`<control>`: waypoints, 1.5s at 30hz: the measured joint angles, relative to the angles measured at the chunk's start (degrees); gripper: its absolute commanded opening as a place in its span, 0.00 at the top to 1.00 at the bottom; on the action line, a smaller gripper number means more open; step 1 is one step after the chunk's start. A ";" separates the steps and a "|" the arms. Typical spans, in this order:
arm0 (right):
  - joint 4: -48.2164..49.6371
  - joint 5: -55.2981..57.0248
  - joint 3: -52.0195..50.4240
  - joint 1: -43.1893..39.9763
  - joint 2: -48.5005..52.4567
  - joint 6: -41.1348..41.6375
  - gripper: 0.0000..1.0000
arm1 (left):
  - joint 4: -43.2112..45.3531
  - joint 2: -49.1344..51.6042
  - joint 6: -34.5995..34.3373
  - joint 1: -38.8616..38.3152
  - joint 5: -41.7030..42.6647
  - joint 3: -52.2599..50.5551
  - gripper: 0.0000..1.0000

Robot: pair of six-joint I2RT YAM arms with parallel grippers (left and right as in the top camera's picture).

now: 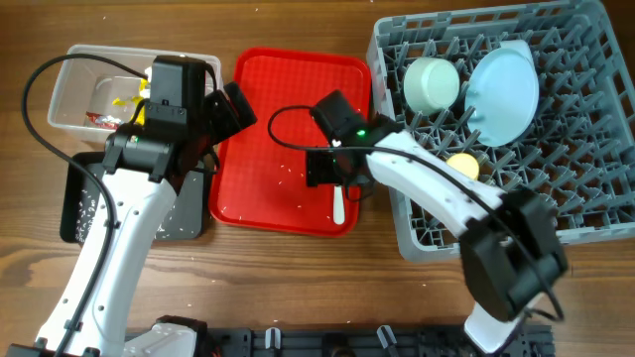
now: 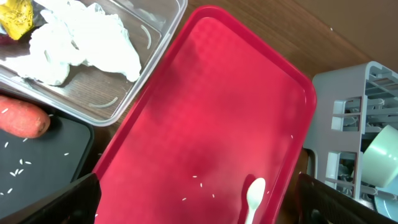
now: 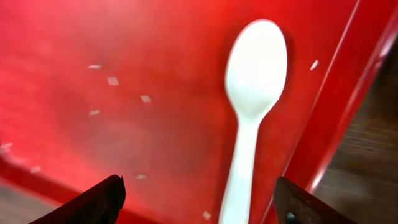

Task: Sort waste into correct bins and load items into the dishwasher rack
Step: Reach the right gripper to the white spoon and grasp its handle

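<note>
The white spoon [image 3: 255,81] lies on the flat red tray [image 1: 288,129] near its right rim, bowl end away from me. My right gripper [image 3: 199,208] hangs open just above it, the handle passing between the fingers, nearer the right one. My left gripper [image 2: 199,208] is open and empty over the tray's left part. The clear tub [image 2: 155,62] holds crumpled white tissue [image 2: 81,43] and a yellow wrapper [image 2: 15,15]. On the black tray [image 2: 62,155] lie an orange carrot [image 2: 23,119] and rice grains [image 2: 18,165]. The grey rack [image 1: 595,149] carries a bowl [image 1: 432,84], the plate [image 1: 504,94] and the yellow cup [image 1: 462,166].
A few rice grains [image 3: 112,81] are scattered on the red tray near the spoon. The rack's wall [image 2: 348,106] stands close to the tray's right edge. Bare wooden table [image 1: 298,288] runs along the front.
</note>
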 measured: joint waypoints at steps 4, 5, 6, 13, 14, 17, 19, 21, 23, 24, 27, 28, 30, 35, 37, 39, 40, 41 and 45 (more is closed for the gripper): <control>0.98 0.04 -0.02 0.00 4.57 0.20 0.21 | 0.00 0.00 0.00 0.00 0.00 0.00 0.00; 0.96 0.04 -0.07 0.00 5.35 0.22 0.21 | 0.00 0.00 -0.02 0.00 0.00 0.00 0.00; 0.96 0.07 -0.13 0.00 5.66 0.22 0.21 | 0.02 0.00 -0.02 0.00 0.00 0.00 0.00; 1.42 -0.04 -0.09 0.00 5.66 0.63 0.00 | 0.00 0.00 0.00 0.00 0.00 0.02 0.00; 1.42 -0.07 -0.09 0.00 5.66 0.63 0.00 | 0.02 0.00 0.00 0.00 0.00 0.00 0.00; 2.03 -0.02 -0.09 0.00 5.64 0.52 0.04 | 0.00 0.00 0.00 0.00 0.00 0.00 0.00; 3.39 0.48 -0.09 0.00 5.64 0.28 0.23 | 0.00 0.00 -0.02 0.00 0.00 0.00 0.00; 4.44 1.53 -0.11 0.00 5.64 0.76 0.33 | 0.02 0.00 0.00 0.00 0.00 0.00 0.00; 4.37 3.15 -0.11 0.00 5.64 2.34 0.39 | 0.02 0.00 0.00 0.00 0.00 0.00 0.00; 4.26 3.85 -0.11 0.00 5.64 2.75 0.39 | 0.00 0.00 0.00 0.00 0.00 0.00 0.00; 4.17 5.99 -0.11 -0.02 5.66 4.87 0.42 | 0.00 0.00 0.00 0.00 0.00 0.00 0.00; 4.17 6.29 -0.11 -0.04 5.66 5.18 0.42 | 0.00 0.00 -0.02 0.00 0.00 0.00 0.00; 3.96 7.02 -0.11 -0.07 5.73 6.10 0.44 | 0.00 0.00 0.00 0.00 0.00 0.00 0.00; 3.61 7.48 -0.11 -0.07 5.79 8.41 0.53 | 0.02 0.00 -0.02 0.00 0.00 0.00 0.00; 4.00 7.48 -0.11 -0.04 6.16 9.11 0.56 | 0.00 0.02 -0.02 0.00 0.00 0.00 0.00; 4.02 7.72 -0.11 -0.04 6.51 9.60 0.57 | 0.02 0.00 0.00 0.00 0.00 0.00 0.00; 4.11 7.74 -0.11 -0.04 6.54 9.75 0.57 | -0.02 0.00 0.00 0.00 0.00 0.00 0.00; 4.17 7.89 -0.11 -0.04 6.58 10.12 0.57 | 0.02 0.00 0.00 0.00 0.00 0.00 0.00; 5.35 8.15 -0.04 -0.04 6.84 10.56 0.66 | 0.02 0.00 0.00 0.00 0.00 0.00 0.00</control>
